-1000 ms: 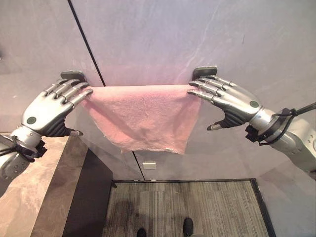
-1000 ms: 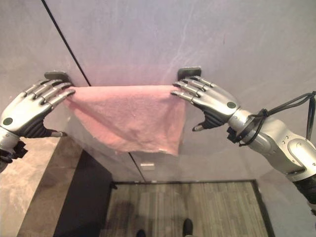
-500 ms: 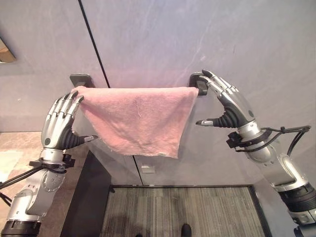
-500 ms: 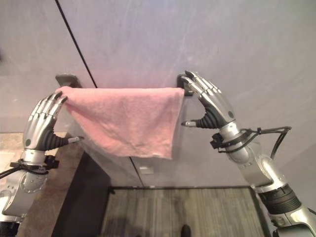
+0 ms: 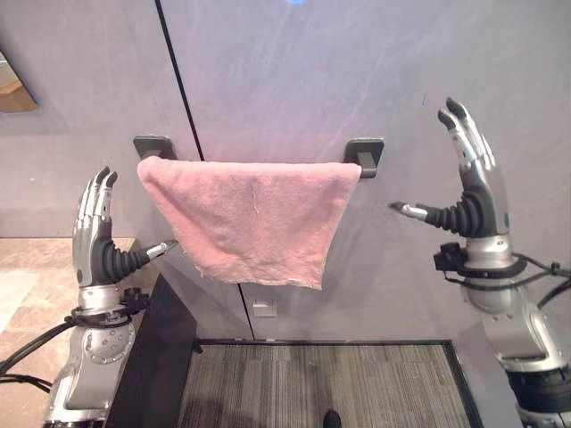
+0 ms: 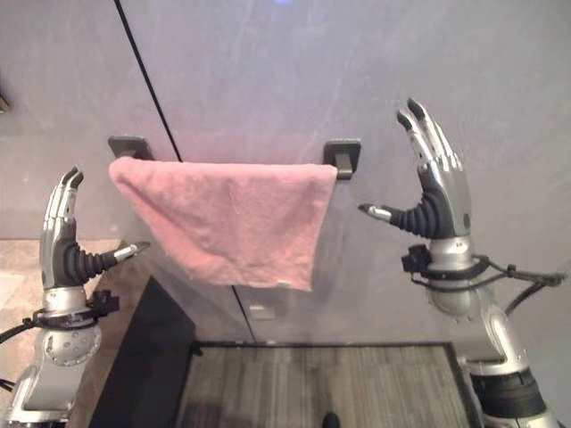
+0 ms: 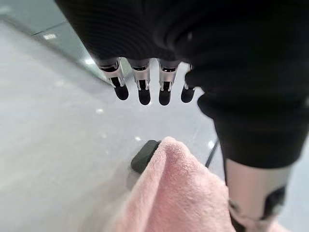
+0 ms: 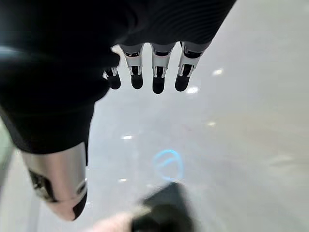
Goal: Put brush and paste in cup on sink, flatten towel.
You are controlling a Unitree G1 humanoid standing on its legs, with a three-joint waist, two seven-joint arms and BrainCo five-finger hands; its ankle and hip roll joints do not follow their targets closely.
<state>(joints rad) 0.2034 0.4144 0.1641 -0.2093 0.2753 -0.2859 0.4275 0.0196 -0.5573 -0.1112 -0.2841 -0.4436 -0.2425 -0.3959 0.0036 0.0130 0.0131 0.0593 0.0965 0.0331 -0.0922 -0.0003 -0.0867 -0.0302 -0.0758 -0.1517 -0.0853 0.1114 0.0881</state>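
Silver fingers are what you are seeing first at the lower left of the left eye view: the left hand [image 5: 96, 239] is standing upright with its fingers straight and its thumb sticking out toward the towel, holding nothing and clear of the cloth. Below it a brown marbled counter [image 5: 27, 285] is running along the left edge, with a dark panel [image 5: 156, 357] dropping beside it.

Moving toward the middle, you are looking at the pink towel [image 5: 254, 214] hanging over a bar on the grey wall [image 5: 285, 80], spread wide between two dark brackets, the left bracket [image 5: 153, 145] and the right bracket [image 5: 366, 153]. Its top edge is lying fairly straight along the bar, while its lower edge is hanging uneven, reaching lower toward the right. A thin dark seam [image 5: 178, 89] is running down the wall behind it. In the left wrist view the towel's corner is showing just beside the left bracket.

At the right of the frame, the right hand [image 5: 473, 201] is raised, fingers straight and pointing up, thumb out toward the towel, empty and well apart from the right bracket. Striped grey flooring [image 5: 312, 383] is filling the bottom centre.
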